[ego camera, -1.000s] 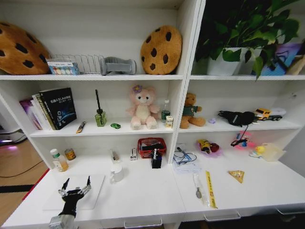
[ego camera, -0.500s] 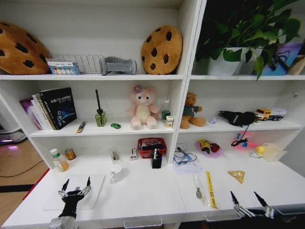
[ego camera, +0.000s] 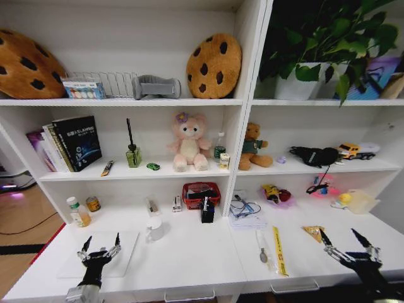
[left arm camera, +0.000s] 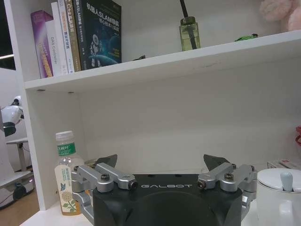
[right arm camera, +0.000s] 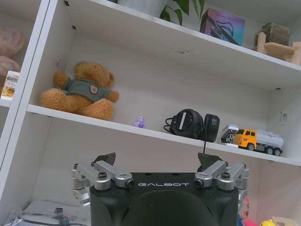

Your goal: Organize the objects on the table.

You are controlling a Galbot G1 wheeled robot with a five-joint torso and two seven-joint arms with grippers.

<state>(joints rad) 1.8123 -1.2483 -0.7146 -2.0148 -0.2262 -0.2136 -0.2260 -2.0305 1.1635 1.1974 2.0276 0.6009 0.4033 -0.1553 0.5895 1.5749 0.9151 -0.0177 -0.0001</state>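
Two grippers hover with fingers spread, empty: left gripper (ego camera: pixel 100 246) near-left over the desk (ego camera: pixel 189 259), right gripper (ego camera: pixel 348 241) near-right.

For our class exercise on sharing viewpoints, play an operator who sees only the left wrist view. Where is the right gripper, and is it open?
Observer: The right gripper hangs open above the right end of the long white table, close to a small orange triangular item.
Operator: What lies under my left gripper?
Observer: The left gripper, open, hovers over a slim pale flat laptop near the table's left end.
Operator: Is anything long lying near the middle?
Observer: Yes, a narrow yellow strip lies flat on the table, right of the middle.
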